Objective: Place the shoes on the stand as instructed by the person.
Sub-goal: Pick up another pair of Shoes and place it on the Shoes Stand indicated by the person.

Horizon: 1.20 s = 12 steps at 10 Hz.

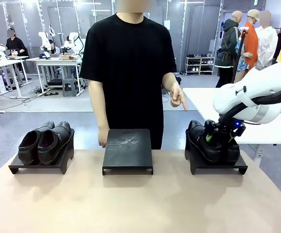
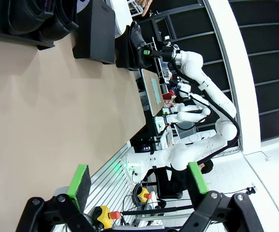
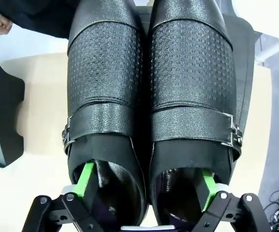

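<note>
Beige table spans my front view, with three black stands in a row on it. Across it the person in a black T-shirt stands behind the middle stand, one hand resting at its far edge, the other hand pointing a finger down toward my right side. I see one pair of shoes sitting on the left stand, side by side, well apart from either arm. My right arm reaches down to the right stand, where the second pair sits. On the right wrist view, the right gripper is spread wide, one green pad inside each shoe's opening, so the inner walls of both shoes lie between the fingers; whether it presses them I cannot tell. My left gripper hangs open above bare table, holding nothing.
</note>
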Available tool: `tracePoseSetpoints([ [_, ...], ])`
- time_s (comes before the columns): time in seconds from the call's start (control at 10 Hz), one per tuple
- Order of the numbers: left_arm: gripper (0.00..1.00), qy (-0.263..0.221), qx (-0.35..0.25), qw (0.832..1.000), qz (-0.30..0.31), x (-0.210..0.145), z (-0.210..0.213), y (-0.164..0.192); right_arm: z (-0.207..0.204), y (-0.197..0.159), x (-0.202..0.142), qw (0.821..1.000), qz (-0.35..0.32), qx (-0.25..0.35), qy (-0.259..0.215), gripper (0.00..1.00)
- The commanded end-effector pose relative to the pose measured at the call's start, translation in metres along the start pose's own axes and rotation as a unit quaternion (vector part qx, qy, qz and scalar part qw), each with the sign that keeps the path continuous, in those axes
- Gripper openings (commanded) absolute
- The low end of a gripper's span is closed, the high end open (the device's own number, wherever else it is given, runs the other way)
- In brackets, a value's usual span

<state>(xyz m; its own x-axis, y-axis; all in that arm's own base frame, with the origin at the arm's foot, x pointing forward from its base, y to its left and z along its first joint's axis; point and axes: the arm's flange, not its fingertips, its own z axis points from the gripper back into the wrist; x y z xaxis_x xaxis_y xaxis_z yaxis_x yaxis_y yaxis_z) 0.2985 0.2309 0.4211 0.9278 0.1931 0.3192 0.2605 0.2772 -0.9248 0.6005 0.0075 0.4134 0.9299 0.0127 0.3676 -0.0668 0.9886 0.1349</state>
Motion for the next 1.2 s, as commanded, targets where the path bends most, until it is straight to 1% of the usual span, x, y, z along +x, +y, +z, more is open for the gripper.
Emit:
tracePoseSetpoints([
  [0.0,1.00,-0.004,-0.004,1.000,-0.013,-0.0015,-0.0012,-0.0018,0.0010,-0.0022,0.0042,1.000,-0.010,0.009,0.004,1.00],
  [0.2,1.00,-0.004,-0.004,1.000,-0.013,-0.0015,-0.0012,-0.0018,0.0073,0.0010,0.0019,1.000,-0.009,-0.007,-0.004,1.00],
  [0.3,1.00,-0.004,-0.004,1.000,-0.013,-0.0015,-0.0012,-0.0018,0.0002,-0.0003,0.0001,1.000,-0.002,0.001,0.000,1.00],
  [1.1,1.00,-0.004,-0.004,1.000,-0.013,-0.0015,-0.0012,-0.0018,0.0002,-0.0003,0.0001,1.000,-0.002,0.001,0.000,1.00],
])
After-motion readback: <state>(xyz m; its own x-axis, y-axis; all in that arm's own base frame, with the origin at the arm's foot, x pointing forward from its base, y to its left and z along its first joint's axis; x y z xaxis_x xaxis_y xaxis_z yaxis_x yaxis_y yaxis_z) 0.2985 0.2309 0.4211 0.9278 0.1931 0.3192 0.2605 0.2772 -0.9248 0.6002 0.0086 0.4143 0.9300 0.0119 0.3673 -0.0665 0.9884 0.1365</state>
